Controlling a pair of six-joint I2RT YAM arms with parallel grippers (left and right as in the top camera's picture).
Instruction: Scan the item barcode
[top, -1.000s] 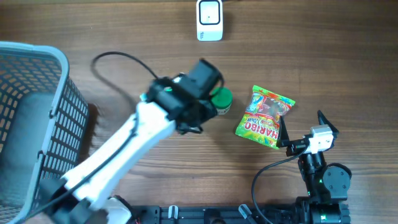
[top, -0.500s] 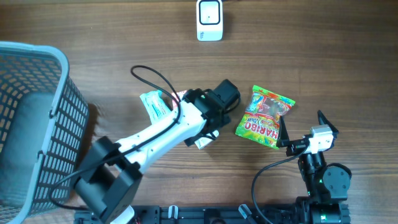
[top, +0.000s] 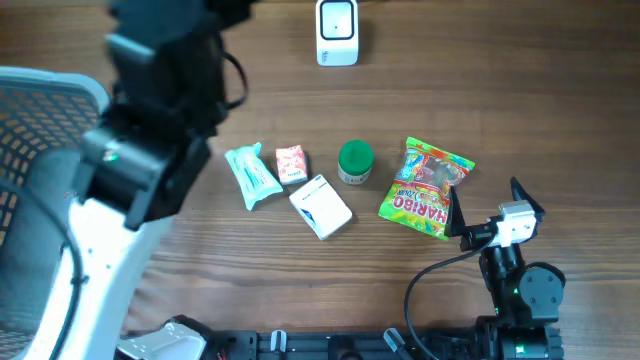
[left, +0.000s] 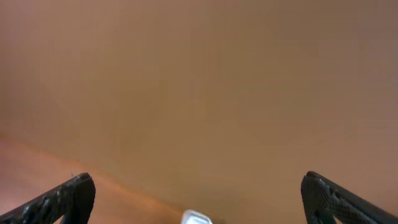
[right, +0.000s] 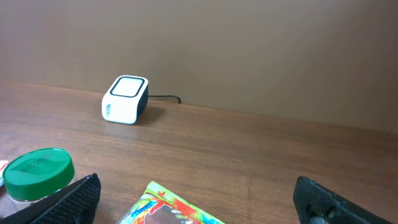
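Note:
Five items lie in a row mid-table: a teal packet (top: 250, 177), a small red packet (top: 290, 163), a white box (top: 321, 206), a green-lidded jar (top: 354, 162) and a Haribo bag (top: 425, 187). The white barcode scanner (top: 337, 32) stands at the far edge, also in the right wrist view as the scanner (right: 125, 99). My left arm (top: 150, 110) is raised high at the upper left. Its gripper (left: 198, 185) is open, with nothing between the fingers before the blurred brown wall. My right gripper (top: 487, 205) rests open just right of the Haribo bag (right: 177, 208).
A grey wire basket (top: 40, 80) fills the left edge, partly behind the raised left arm. The scanner's cable (right: 165, 98) runs off behind it. A small white object (left: 196, 218) shows at the bottom of the left wrist view.
My left arm has swung up and away from the middle of the table to the upper left, uncovering the items. Its jaws have opened. The right arm has not moved.

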